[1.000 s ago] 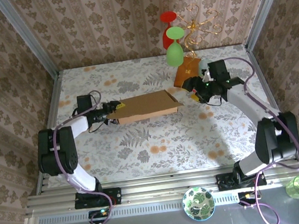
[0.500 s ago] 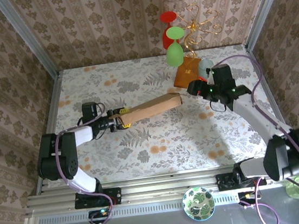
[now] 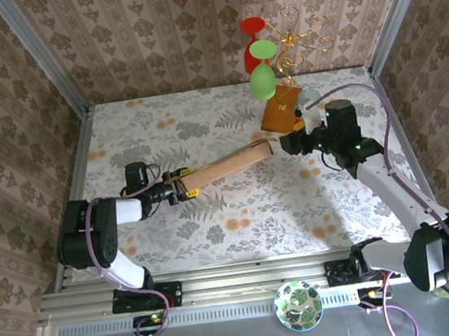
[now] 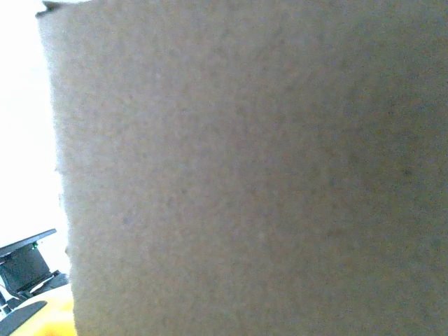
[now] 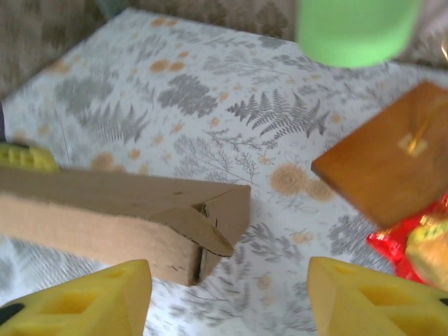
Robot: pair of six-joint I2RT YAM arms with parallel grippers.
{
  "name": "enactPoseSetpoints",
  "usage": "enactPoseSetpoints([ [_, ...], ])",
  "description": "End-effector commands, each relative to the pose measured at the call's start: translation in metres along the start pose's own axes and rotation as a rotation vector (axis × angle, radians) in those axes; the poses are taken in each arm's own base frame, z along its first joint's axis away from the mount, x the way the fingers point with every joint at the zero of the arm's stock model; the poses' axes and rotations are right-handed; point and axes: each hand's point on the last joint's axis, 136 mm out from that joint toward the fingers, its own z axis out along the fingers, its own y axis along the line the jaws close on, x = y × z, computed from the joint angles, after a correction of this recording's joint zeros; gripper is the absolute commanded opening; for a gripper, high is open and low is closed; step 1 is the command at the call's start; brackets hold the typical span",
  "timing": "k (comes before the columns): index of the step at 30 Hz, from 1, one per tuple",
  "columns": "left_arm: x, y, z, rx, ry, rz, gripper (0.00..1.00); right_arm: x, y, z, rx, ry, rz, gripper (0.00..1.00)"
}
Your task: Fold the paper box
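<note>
a: yellow-tipped left gripper (image 3: 182,189) clamped on the left end of the paper box (image 3: 228,165).
b: plain brown corrugated, long and narrow, slanting across the floral table (image 3: 215,222), flap loose at its right end.
a: and the right gripper (image 5: 227,283) gapes wide, empty, just beside that end.

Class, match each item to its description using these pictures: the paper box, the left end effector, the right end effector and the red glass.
Items:
1. paper box
2. left end effector
3. right end effector
4. red glass

Descriptions:
A. open, holding nothing
B. hanging on the gold stand
C. brown cardboard, long and narrow from above
D. shut on one end of the cardboard

Pairs: 1-C, 2-D, 3-A, 4-B
</note>
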Motion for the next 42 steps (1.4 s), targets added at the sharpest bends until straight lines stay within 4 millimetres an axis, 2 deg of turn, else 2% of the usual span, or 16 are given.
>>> enactPoseSetpoints([
  [1,0.008,0.006,-0.002,-0.002,0.023,-0.025,0.43,0.008,0.013,0.008,-0.119,0.036,-0.313,0.56],
  [4,0.008,0.006,-0.002,-0.001,0.021,-0.024,0.43,0.003,0.014,0.019,-0.139,0.057,-0.357,0.53],
  [12,0.006,-0.001,0.001,0.015,0.018,-0.028,0.43,0.003,0.039,0.037,-0.203,0.106,-0.452,0.45],
  [14,0.004,-0.003,0.001,0.030,0.013,-0.035,0.43,0.011,0.039,0.046,-0.209,0.133,-0.436,0.44],
  [16,0.003,-0.006,0.002,0.043,0.011,-0.039,0.43,0.011,0.038,0.047,-0.187,0.132,-0.430,0.50],
  [18,0.002,-0.010,0.003,0.051,0.012,-0.041,0.43,0.002,0.029,0.046,-0.114,0.087,-0.364,0.63],
  [19,0.001,-0.011,0.003,0.054,0.011,-0.042,0.43,-0.011,0.023,0.040,-0.053,0.040,-0.294,0.71],
  [21,0.001,-0.013,0.004,0.060,0.010,-0.042,0.43,-0.028,0.015,0.032,-0.007,-0.010,-0.082,0.76],
  [25,-0.002,-0.013,0.004,0.064,0.007,-0.047,0.43,-0.030,0.007,0.020,0.065,0.012,0.397,0.79],
  [28,-0.003,-0.013,0.005,0.064,0.008,-0.047,0.43,-0.009,0.001,0.016,0.139,0.054,0.830,0.81],
  [30,-0.003,-0.013,0.005,0.062,0.010,-0.047,0.42,0.017,0.002,0.021,0.179,0.119,1.145,0.81],
  [32,-0.003,-0.013,0.005,0.062,0.009,-0.047,0.42,0.026,0.006,0.028,0.176,0.158,1.367,0.81],
  [35,-0.003,-0.012,0.005,0.061,0.009,-0.046,0.42,0.013,0.006,0.033,0.163,0.114,1.585,0.85],
  [38,-0.004,-0.013,0.006,0.058,0.009,-0.039,0.42,0.002,0.007,0.034,0.162,0.096,1.696,0.86],
  [40,-0.004,-0.012,0.007,0.058,0.009,-0.039,0.42,0.000,0.012,0.041,0.150,0.124,1.731,0.87],
  [42,-0.004,-0.012,0.006,0.060,0.008,-0.040,0.42,0.010,0.022,0.052,0.157,0.205,1.771,0.88],
])
